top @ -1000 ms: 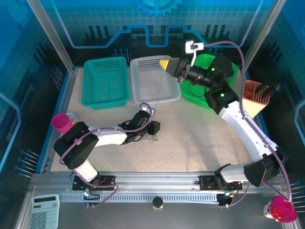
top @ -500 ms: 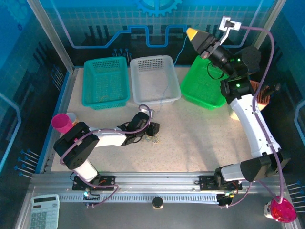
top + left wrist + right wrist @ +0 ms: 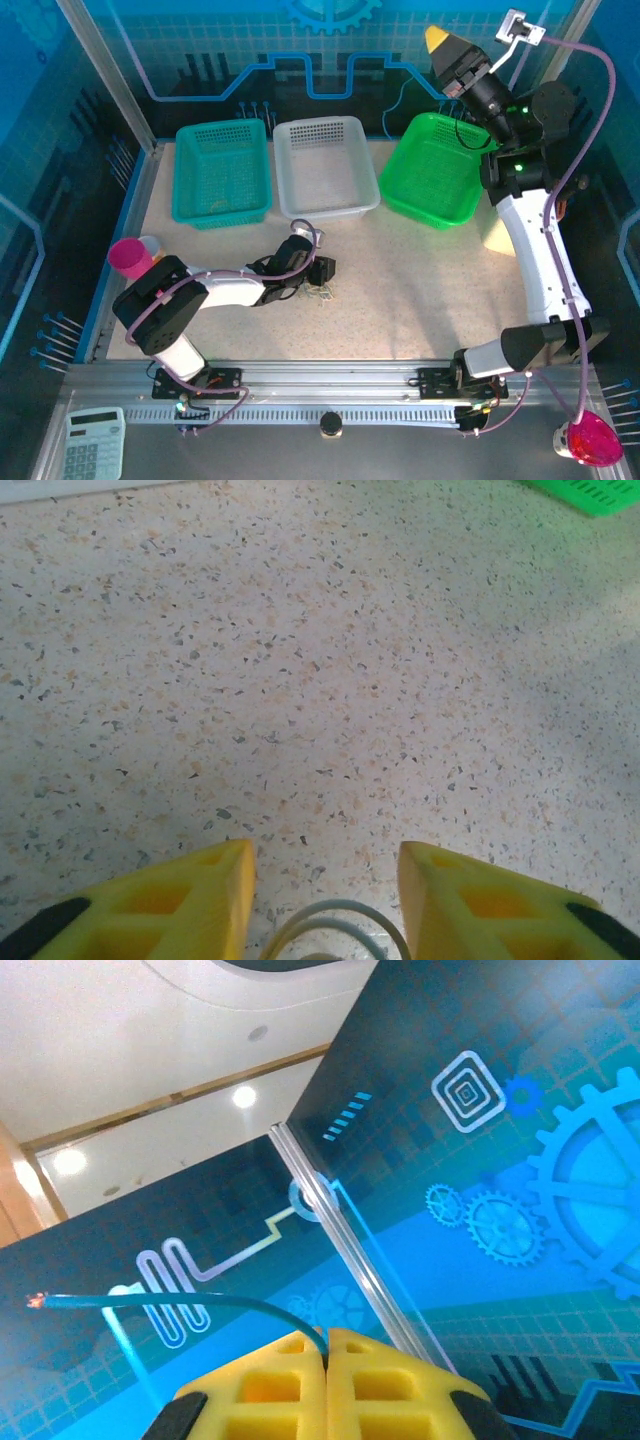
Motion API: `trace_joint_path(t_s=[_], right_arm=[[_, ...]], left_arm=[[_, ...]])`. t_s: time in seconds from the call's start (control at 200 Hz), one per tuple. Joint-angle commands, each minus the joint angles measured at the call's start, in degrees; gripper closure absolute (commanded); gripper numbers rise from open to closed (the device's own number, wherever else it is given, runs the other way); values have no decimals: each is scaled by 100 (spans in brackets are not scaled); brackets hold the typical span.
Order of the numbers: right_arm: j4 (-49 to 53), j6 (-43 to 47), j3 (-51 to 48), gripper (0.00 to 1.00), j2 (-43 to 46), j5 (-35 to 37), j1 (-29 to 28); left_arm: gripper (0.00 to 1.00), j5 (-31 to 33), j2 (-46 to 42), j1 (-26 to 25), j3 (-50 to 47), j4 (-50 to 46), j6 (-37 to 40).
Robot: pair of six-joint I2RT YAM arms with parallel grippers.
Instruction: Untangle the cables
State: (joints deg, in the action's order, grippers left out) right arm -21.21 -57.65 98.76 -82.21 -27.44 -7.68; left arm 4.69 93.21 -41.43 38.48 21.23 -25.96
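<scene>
My right gripper is raised high at the back right, above the green basket. In the right wrist view its yellow fingers are pressed together on a thin dark teal cable, whose free end curls out to the left in the air. My left gripper lies low on the table by a small tangle of cables. In the left wrist view it stands open, with whitish cable loops on the table between the fingers.
A teal basket and a white basket stand at the back beside the green one. A pink cup sits at the left edge and a tan holder behind the right arm. The speckled tabletop stretches ahead of the left gripper.
The right arm has risen and swung from over the white basket to the back right, carrying the thin cable up and away from the tangle. The left arm has not moved.
</scene>
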Motion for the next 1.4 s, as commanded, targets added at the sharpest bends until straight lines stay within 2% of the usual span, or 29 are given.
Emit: trace_joint_path(t_s=[0.0,0.205,0.34,0.725,1.226,1.396], right_arm=[[100,335,178,100,4,163,109],[542,961,415,100,-14,434,188],[763,1102,537,100,-110,507,224],[407,785,1106,99,-960,310,99],[1381,1347,2744,99,-2637,400,-486],[1467,1607,2304,100,-2912,441,-698]], left_arm=[[44,-104,-333,-26,212,-101,-124],[12,-181,-715,-21,650,-556,-143],[1,-160,-909,-7,888,-815,-165],[1,782,-1923,55,940,-1561,-390],[1,1521,-3333,86,177,-2164,-1090],[1,1684,-3729,84,-84,-2246,-1248]])
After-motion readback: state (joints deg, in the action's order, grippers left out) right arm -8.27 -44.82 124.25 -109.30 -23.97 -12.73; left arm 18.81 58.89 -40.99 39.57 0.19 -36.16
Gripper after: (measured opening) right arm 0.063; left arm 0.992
